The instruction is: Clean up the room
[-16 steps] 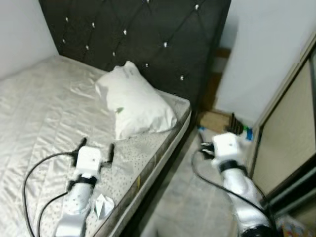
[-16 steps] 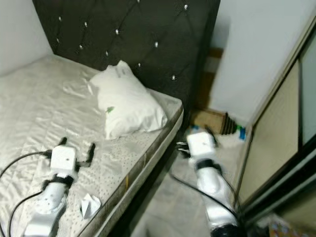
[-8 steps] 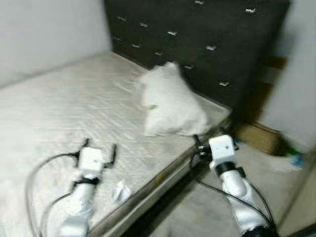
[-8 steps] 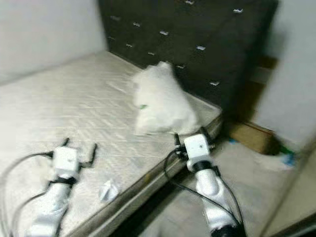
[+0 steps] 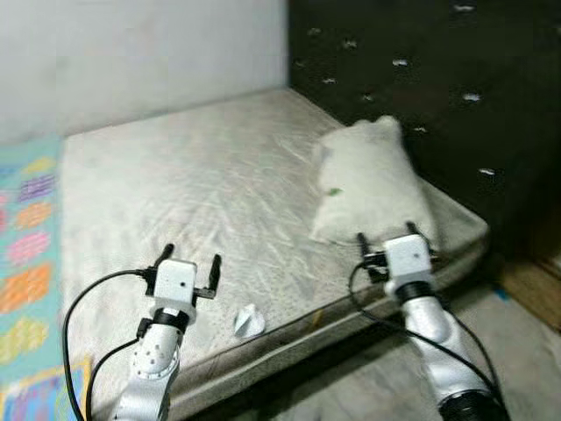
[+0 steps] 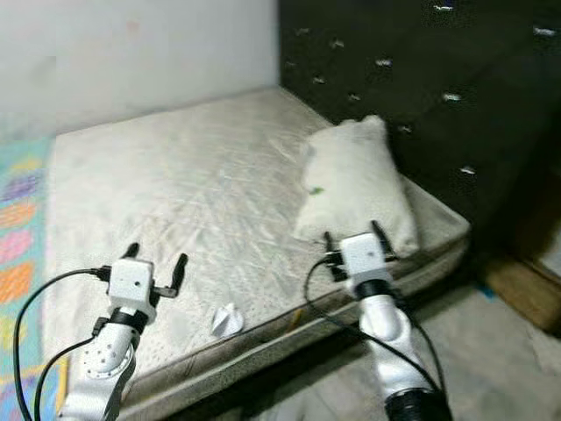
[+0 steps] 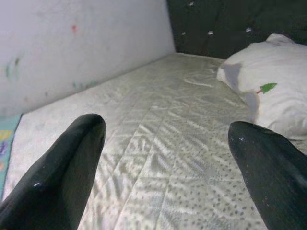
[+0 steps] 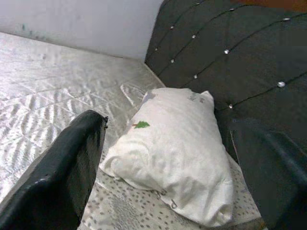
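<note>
A crumpled white scrap of paper [image 5: 248, 322] lies on the pale mattress [image 5: 193, 184] near its front edge. My left gripper [image 5: 190, 264] hovers open over the mattress, just left of the scrap. A white pillow [image 5: 368, 182] with a small green mark rests at the head end against the dark tufted headboard [image 5: 438, 79]. My right gripper [image 5: 386, 238] is open at the pillow's near end, above the mattress edge. The wrist views look along open fingers [image 7: 62, 167] at the mattress and at the pillow [image 8: 175, 143].
A white wall [image 5: 131, 53] runs behind the bed. A colourful patterned mat [image 5: 26, 272] lies at the left. Grey floor [image 5: 368, 386] lies in front of the bed, with a brown box [image 5: 535, 298] at the far right.
The camera has swung left: the wardrobe and floor clutter have left the picture, and the wall and colourful mat have come in. Both grippers stay open in front of me.
</note>
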Motion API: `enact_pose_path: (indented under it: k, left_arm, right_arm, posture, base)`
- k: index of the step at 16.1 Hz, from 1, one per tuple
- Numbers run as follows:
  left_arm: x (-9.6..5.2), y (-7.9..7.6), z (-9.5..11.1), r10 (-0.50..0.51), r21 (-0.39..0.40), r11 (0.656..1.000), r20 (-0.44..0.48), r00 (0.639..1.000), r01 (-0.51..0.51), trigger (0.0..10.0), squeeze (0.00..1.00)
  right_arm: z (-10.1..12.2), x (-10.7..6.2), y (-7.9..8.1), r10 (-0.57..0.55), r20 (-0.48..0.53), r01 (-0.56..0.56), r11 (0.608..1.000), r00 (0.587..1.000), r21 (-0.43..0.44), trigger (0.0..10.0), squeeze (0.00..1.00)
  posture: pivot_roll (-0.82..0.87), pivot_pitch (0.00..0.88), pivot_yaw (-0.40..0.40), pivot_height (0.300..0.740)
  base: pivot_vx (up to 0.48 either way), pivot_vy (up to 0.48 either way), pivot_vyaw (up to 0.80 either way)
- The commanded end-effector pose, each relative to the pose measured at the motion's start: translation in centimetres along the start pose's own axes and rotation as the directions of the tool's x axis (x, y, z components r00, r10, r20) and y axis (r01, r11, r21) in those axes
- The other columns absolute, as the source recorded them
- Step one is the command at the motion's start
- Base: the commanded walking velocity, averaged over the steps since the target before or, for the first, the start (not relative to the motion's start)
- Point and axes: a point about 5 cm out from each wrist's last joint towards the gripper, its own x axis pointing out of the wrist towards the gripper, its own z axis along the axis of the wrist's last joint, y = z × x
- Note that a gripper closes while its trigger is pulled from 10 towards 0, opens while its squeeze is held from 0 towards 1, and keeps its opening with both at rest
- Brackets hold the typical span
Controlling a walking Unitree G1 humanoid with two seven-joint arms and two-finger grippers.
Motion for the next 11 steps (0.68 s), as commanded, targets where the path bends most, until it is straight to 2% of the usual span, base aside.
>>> enact_pose_path:
  k: [1,6,11]
  left_arm:
    - [-0.06,0.51,-0.08,0.013,0.003,1.0,-0.006,1.0,-0.013,10.0,0.0]
    - [-0.32,0.3,-0.23,0.002,-0.011,1.0,-0.013,1.0,-0.002,10.0,0.0]
    - [-0.19,0.93,0.04,-0.002,0.002,1.0,-0.006,1.0,0.002,10.0,0.0]
  right_arm:
    - [0.45,0.17,1.04,0.033,0.025,-0.034,0.999,0.999,0.014,10.0,0.0]
    - [0.44,-0.07,1.43,0.059,0.03,-0.059,0.998,0.998,0.008,10.0,0.0]
    - [0.76,0.29,1.73,0.053,0.042,-0.054,0.998,0.998,0.027,10.0,0.0]
  posture:
    - [0.04,0.0,-0.006,0.74]
    - [0.04,0.0,-0.01,0.74]
    - [0.07,0.003,0.0,0.74]
  base:
    - [0.0,0.0,0.79]
    - [0.0,0.0,0.79]
    - [0.0,0.0,0.68]
